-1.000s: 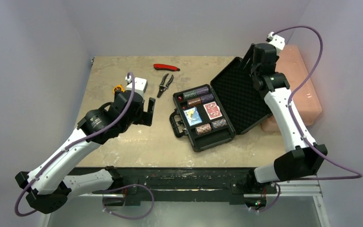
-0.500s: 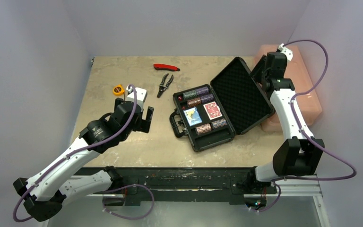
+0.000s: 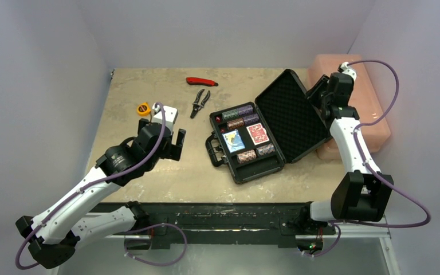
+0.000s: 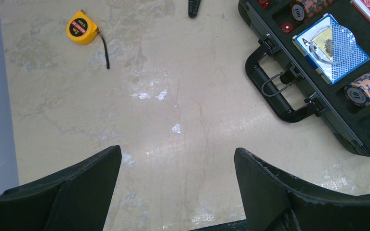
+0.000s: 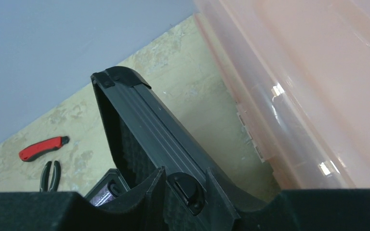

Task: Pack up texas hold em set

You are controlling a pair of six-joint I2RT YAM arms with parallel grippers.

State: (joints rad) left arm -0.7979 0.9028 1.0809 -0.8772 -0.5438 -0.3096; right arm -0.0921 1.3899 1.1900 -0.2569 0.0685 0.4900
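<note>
Filling looks done: the chip stacks, blue deck, red deck and dice sit in the foam slots of the briefcase. What is left, I judge, is closing and latching the lid, which stands open, leaning toward the pink box. The right gripper straddles its top rim, jaws narrow either side of a latch — clamped or not, I cannot tell. The left gripper hangs wide over the table, left of the handle

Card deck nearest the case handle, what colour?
Blue card deck, lattice-patterned back; clearest in the left wrist view.
</note>
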